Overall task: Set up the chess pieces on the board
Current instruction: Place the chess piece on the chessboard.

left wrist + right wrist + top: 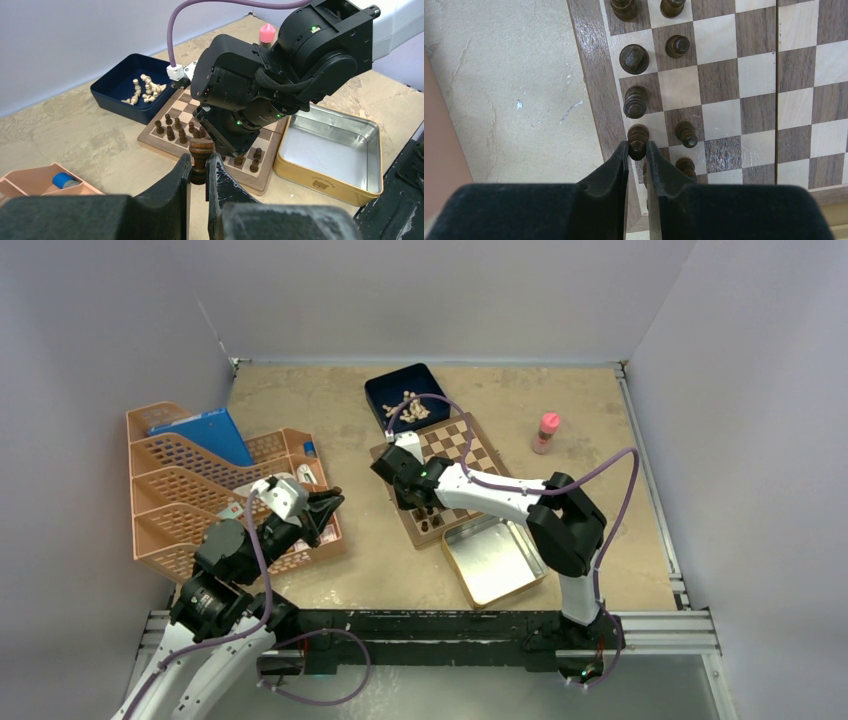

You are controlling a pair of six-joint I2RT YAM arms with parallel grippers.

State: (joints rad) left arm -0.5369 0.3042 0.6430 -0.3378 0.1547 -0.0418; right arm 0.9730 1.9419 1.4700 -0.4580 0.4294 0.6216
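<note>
Dark wood fills both grips. At the left, the left pincer (201, 162) is nipped narrow on one upright dark piece (201, 149), well apart from the board (591, 75), out at its 9 o'clock. The right pincer (637, 150) is closed on an edge piece (638, 134) in the file along the board's 9 o'clock border.

I judge that placing this one is the step. Seat it centred in its own field and part the fingers only slightly, since neighbours stand close at 12 and 3 o'clock. Then rise straight. The left should wait until that arm is clear.

Counted in the right wrist view are eight dark men (634, 58), the gripped one included. The left's piece makes nine. The pale men (145, 87) are a heap in one blue box (112, 85) at the board's 11 o'clock, too small to count. One tin (325, 155) lies at 5 o'clock and one pink bottle (547, 432) at 2 o'clock.
</note>
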